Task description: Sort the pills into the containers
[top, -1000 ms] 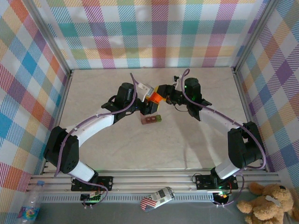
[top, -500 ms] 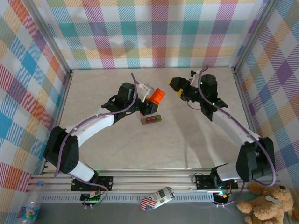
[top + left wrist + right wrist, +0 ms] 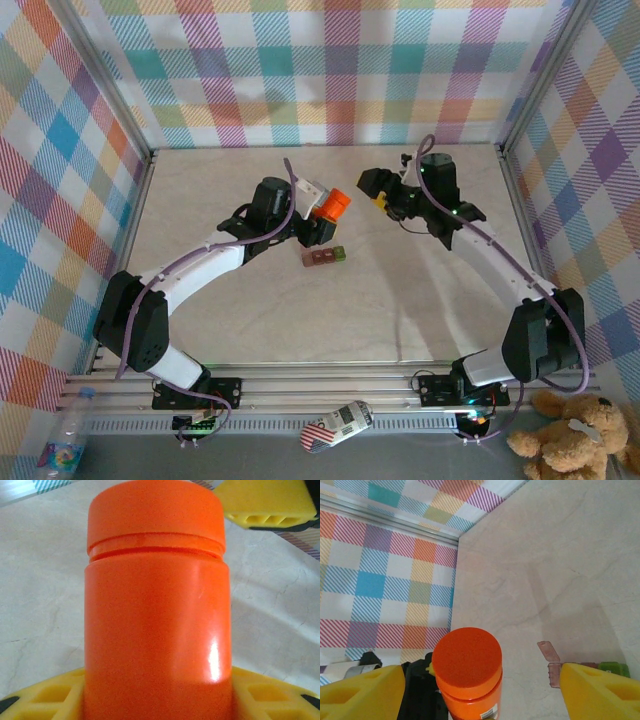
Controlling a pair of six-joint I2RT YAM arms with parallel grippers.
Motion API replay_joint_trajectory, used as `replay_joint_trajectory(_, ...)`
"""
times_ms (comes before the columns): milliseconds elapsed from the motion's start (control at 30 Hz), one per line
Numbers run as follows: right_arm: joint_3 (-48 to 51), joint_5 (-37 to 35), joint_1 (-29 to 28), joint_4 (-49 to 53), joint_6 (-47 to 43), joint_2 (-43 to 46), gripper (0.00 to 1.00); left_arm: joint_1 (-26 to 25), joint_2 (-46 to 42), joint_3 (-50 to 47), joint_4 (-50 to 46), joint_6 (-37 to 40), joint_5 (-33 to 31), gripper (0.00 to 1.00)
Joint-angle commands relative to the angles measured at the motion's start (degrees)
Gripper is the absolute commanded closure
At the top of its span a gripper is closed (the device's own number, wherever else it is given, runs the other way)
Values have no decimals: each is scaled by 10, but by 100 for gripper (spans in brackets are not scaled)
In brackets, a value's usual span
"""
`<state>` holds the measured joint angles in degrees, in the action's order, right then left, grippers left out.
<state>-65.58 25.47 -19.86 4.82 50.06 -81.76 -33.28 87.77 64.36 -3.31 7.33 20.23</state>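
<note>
Presenting a capped orange plastic cylindrical bottle, clamped by the left gripper, to the right gripper, jaws apart, probably for uncapping; dark red-brown container strip just beside.

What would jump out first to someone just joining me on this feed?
The bright orange cylindrical plastic bottle, cap on, stands out mid-table, clamped by the left gripper. The right gripper faces it from the right, open and apart from it. Just below the bottle in the top view, a small red-brown strip of compartments with a green end lies on the pale table.
</note>
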Motion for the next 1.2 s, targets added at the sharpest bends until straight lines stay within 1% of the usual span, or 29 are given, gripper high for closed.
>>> replay_joint_trajectory(0, -25, 5, -13, -7, 4, -13, 20, -9, -8, 23, -4, 15, -9, 100)
replay_joint_trajectory(300, -37, 7, -39, -33, 23, -54, 23, -20, 1, 35, -10, 21, -11, 100)
replay_joint_trajectory(433, -40, 8, -41, -39, 26, -62, 26, -21, 0, 36, -11, 23, -12, 100)
replay_joint_trajectory(667, -39, 16, -42, -50, 32, -71, 40, -22, 3, 39, -11, 24, -11, 100)
replay_joint_trajectory(1000, -35, 28, -44, -63, 39, -76, 38, -24, 9, 44, -11, 23, -11, 100)
replay_joint_trajectory(1167, -31, 35, -45, -71, 42, -76, 40, -25, 11, 44, -11, 22, -11, 100)
